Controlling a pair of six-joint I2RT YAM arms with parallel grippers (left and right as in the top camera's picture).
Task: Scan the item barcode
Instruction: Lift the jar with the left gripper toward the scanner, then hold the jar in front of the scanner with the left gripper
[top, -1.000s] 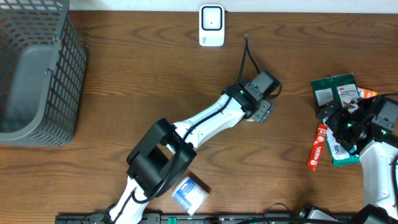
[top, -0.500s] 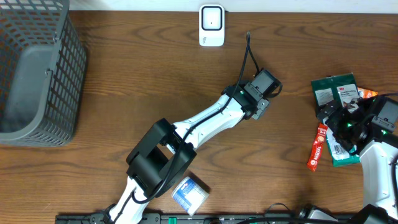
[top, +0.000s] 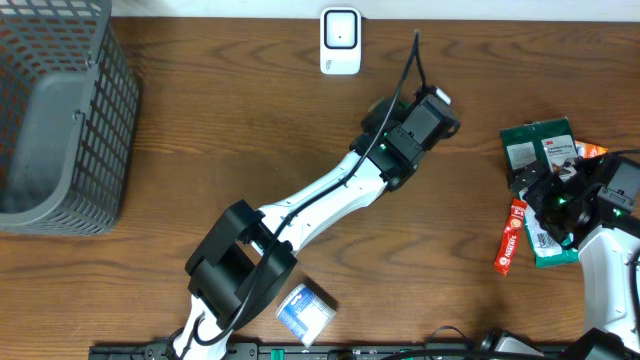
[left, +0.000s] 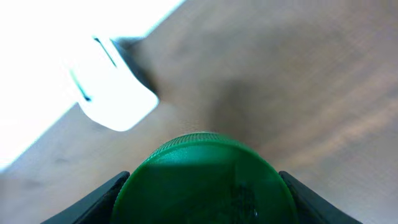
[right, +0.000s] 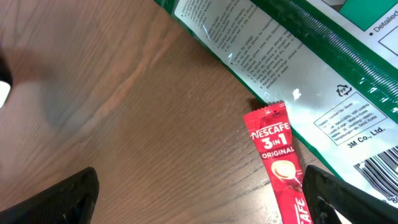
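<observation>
My left gripper (left: 205, 202) is shut on a round item with a ribbed green lid (left: 205, 177), which fills the gap between both fingers. The white barcode scanner (left: 109, 93) stands ahead of it, up and to the left. From overhead the scanner (top: 340, 40) sits at the table's back edge, with the left gripper (top: 380, 112) to its lower right and the item mostly hidden under the wrist. My right gripper (right: 199, 193) is open over bare wood beside a red Nescafe sachet (right: 280, 168).
A grey mesh basket (top: 60, 110) stands at the far left. A blue and white can (top: 305, 310) lies near the front edge. Green 3M packets (top: 535, 145) and the red sachet (top: 512, 235) lie at the right by my right arm.
The left arm has moved up and back toward the scanner, carrying the green-lidded item. The right arm has not moved.
</observation>
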